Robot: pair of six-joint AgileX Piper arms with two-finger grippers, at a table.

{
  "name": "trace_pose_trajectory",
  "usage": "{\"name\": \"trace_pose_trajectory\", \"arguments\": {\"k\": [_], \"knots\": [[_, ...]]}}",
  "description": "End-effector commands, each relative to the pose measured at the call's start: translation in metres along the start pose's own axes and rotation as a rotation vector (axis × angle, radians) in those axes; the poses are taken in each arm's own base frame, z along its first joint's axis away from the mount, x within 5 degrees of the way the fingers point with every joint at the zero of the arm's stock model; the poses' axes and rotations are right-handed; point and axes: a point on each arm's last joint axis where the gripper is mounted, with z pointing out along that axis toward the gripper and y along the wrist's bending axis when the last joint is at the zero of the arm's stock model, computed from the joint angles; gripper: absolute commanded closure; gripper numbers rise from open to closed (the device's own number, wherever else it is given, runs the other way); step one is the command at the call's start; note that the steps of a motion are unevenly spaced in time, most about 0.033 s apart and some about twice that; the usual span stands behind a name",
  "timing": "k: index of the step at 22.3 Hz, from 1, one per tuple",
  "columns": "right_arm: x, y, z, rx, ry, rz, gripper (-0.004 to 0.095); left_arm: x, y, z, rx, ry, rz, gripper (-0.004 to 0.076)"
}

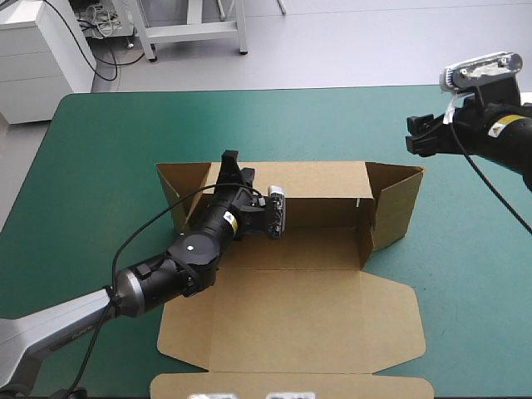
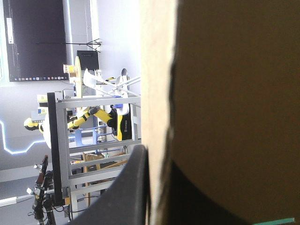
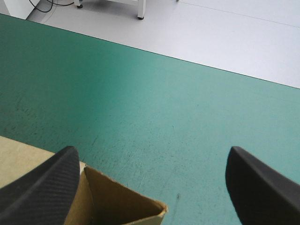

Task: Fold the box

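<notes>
My left hand (image 1: 230, 162) is clamping the box (image 1: 299, 307) by its raised back wall, middle of the counter (image 1: 108, 150). It's lying long axis left-to-right, lid flat pointing at me; my right hand (image 1: 418, 137) is hovering spread open.

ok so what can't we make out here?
High view: the left arm covers the left floor of the box and where the left end effector meets the back wall.
High view: the nearest flap is cut off by the bottom edge.
Left wrist view: that wall, up close, blocks the rest of the box.
Right wrist view: only one box corner shows between the fingers of the open right end effector; the rest is out of frame.
</notes>
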Motion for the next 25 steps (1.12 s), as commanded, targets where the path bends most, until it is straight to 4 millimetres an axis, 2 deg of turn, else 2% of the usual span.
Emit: {"name": "trace_pose_trajectory", "arguments": {"k": [1, 4, 5, 6, 7, 8, 9, 12, 17, 20, 25], "knots": [[-0.02, -0.007, 0.002, 0.031, -0.083, 0.021, 0.0121, 0.005, 0.001, -0.004, 0.013, 0.042, -0.1, 0.0732], [-0.024, -0.011, 0.025, 0.024, -0.05, 0.048, 0.0124, 0.005, 0.001, -0.004, 0.013, 0.042, -0.1, 0.0732], [-0.026, -0.013, 0.041, 0.017, -0.018, 0.058, 0.0124, 0.005, 0.001, -0.004, 0.013, 0.042, -0.1, 0.0732], [-0.026, -0.013, 0.048, 0.012, 0.002, 0.062, 0.0124, 0.005, 0.001, -0.004, 0.013, 0.042, -0.1, 0.0732], [-0.026, -0.015, 0.065, 0.004, 0.043, 0.073, 0.0124, 0.005, 0.001, -0.004, 0.013, 0.042, -0.1, 0.0732], [-0.027, -0.016, 0.071, 0.005, 0.055, 0.078, 0.0124, 0.005, 0.001, -0.004, 0.013, 0.042, -0.1, 0.0732], [-0.028, -0.019, 0.087, 0.008, 0.086, 0.094, 0.0124, 0.005, 0.001, -0.004, 0.013, 0.042, -0.1, 0.0732], [-0.025, -0.022, 0.12, 0.001, 0.169, 0.118, 0.0124, 0.006, 0.001, -0.004, 0.013, 0.044, -0.1, 0.0732], [-0.001, -0.022, 0.163, -0.029, 0.364, 0.149, 0.0124, 0.006, 0.001, -0.004, 0.011, 0.043, -0.096, 0.0732], [0.011, -0.022, 0.174, -0.024, 0.431, 0.166, 0.0127, 0.006, 0.001, -0.004, 0.01, 0.043, -0.094, 0.0732], [0.02, -0.021, 0.175, -0.028, 0.494, 0.18, 0.0142, 0.005, 0.002, -0.004, 0.004, 0.042, -0.085, 0.0732]]}}
